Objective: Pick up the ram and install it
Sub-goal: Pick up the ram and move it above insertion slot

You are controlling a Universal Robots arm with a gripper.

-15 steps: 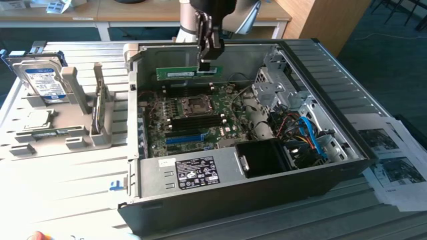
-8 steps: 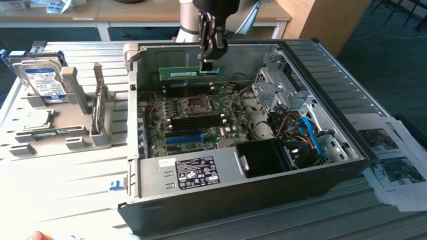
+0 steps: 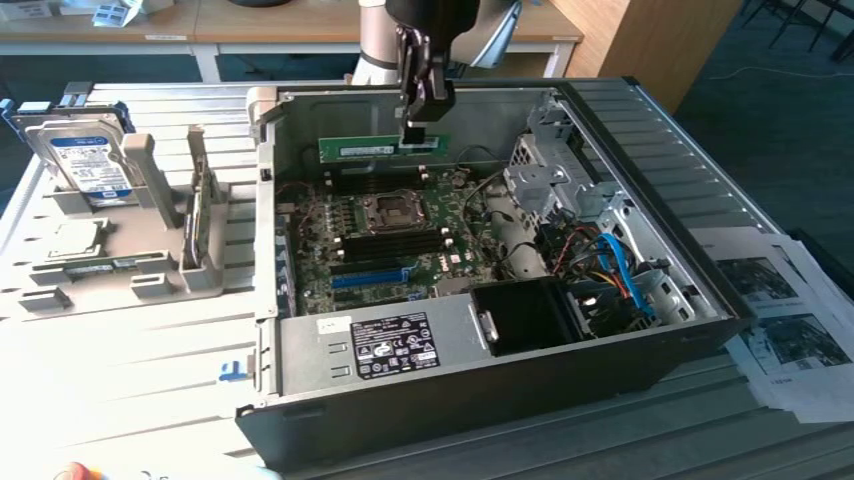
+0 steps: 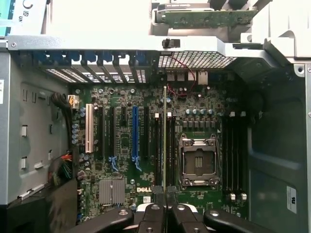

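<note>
The ram is a thin green stick held level above the far part of the open computer case. My gripper comes down from above and is shut on the stick's end at the exterior view's right. In the wrist view the ram shows edge-on as a thin line between my fingertips. It hangs over the motherboard, above the dark memory slots next to the processor socket. The stick is clear of the board.
A long blue slot lies beside the dark slots. At the exterior view's left, a grey holder carries a silver-and-blue hard drive. Cables and a black fan shroud fill the case's near right. Printed papers lie beside the case.
</note>
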